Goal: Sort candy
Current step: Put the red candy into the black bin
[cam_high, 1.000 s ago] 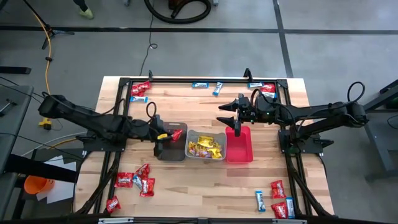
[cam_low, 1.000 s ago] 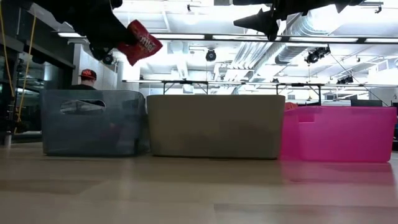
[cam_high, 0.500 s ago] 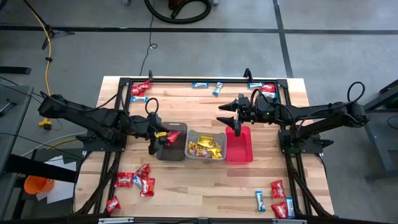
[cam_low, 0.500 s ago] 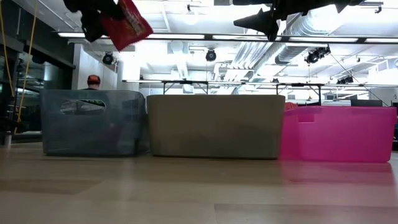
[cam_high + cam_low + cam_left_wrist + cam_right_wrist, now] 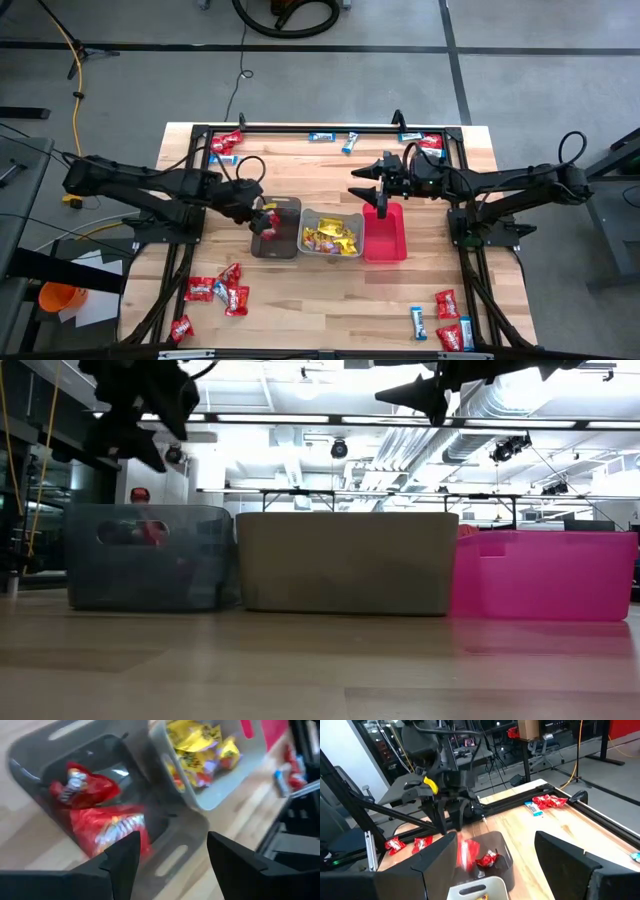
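Note:
My left gripper (image 5: 258, 215) hangs open over the dark bin (image 5: 276, 240), its fingers pointing down with nothing between them (image 5: 172, 865). Red candy packets (image 5: 107, 827) lie inside that bin, and one shows blurred just above it (image 5: 467, 854). The grey middle bin (image 5: 330, 247) holds yellow candy (image 5: 200, 755). My right gripper (image 5: 357, 184) waits open and level above the far end of the pink bin (image 5: 385, 235). In the low view my left gripper (image 5: 140, 410) is high over the dark bin (image 5: 150, 557), and my right gripper (image 5: 415, 395) is high up.
Loose red packets lie near left (image 5: 215, 292), far left (image 5: 225, 145) and near right (image 5: 448, 303). Blue-and-white bars (image 5: 322, 136) lie along the far edge. A black frame (image 5: 320, 127) borders the table. A person stands beyond the table (image 5: 140, 495).
My left gripper has opened and let go of a red packet, which has dropped into the dark bin. The gripper has rolled at the wrist, tipped downward and sunk a little over the bin.

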### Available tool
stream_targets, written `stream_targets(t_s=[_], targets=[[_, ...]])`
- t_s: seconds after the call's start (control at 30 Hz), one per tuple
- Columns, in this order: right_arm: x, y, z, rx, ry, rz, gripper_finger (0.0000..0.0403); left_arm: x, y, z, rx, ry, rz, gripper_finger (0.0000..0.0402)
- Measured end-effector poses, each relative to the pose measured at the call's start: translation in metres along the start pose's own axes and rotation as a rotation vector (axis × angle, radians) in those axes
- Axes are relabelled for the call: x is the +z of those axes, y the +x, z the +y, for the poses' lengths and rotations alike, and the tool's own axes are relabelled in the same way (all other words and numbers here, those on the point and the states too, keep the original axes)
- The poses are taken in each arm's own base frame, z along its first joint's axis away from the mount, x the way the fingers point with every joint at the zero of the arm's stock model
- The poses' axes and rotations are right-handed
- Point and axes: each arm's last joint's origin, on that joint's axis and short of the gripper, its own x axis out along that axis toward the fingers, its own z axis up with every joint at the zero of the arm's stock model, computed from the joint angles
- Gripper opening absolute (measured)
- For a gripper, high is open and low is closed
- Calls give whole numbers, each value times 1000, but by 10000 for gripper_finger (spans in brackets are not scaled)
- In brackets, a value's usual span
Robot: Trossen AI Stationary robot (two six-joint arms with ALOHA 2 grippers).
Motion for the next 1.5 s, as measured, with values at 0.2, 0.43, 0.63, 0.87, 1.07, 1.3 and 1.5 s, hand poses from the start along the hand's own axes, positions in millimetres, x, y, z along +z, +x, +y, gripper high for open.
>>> stream_targets(t_s=[0.2,0.43,0.63,0.87,1.07,1.3,1.5], targets=[[2,0,3,81,63,-4,261,12,-1,-11,-118,98,-105,216],[2,0,4,120,68,4,261,15,-29,-31,-368,338,-284,216],[4,0,5,125,63,-14,261,2,-63,-51,-493,621,-550,215],[7,-1,5,133,62,-43,261,-20,-68,-65,-227,962,-727,215],[7,-1,5,133,62,-46,261,-26,-70,-63,-173,912,-746,215],[10,-1,6,145,66,-83,261,-31,-68,-61,-173,894,-701,215],[14,-1,7,156,68,-123,261,-31,-68,-60,-169,891,-693,215]])
